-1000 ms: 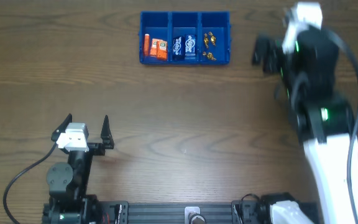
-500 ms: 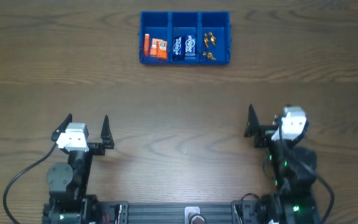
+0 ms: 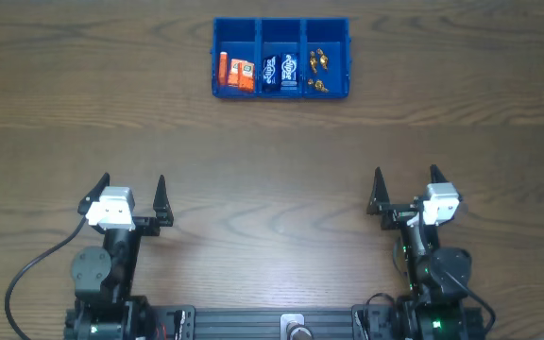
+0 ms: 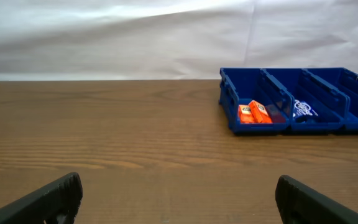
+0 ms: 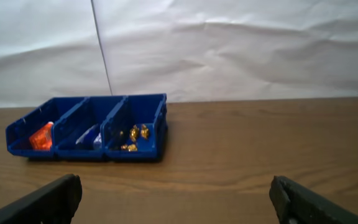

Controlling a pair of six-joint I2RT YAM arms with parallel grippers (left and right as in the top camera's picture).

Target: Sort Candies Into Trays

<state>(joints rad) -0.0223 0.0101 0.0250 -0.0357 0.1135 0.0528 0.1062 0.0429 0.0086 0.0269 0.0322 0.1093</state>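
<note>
Sitting on the far side of the table (image 3: 272, 151), 1 blue tray (image 3: 281, 21) has 3 compartments: 3 orange candies (image 3: 235, 70) in the left, blue-wrapped candies (image 3: 279, 71) too merged to count in the middle, about 4 gold candies (image 3: 317, 59) in the right. Wrapper print is too small to read. The left gripper (image 3: 132, 181) and right gripper (image 3: 405, 173) stand spread wide, holding nothing, well apart from the tray.

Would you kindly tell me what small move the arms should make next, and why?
Probably none: leave them parked. The orange wrapped candies, blue wrapped candies and gold candies each lie in their own compartment of the blue plastic tray, and the left gripper and right gripper stand open, holding nothing.
</note>
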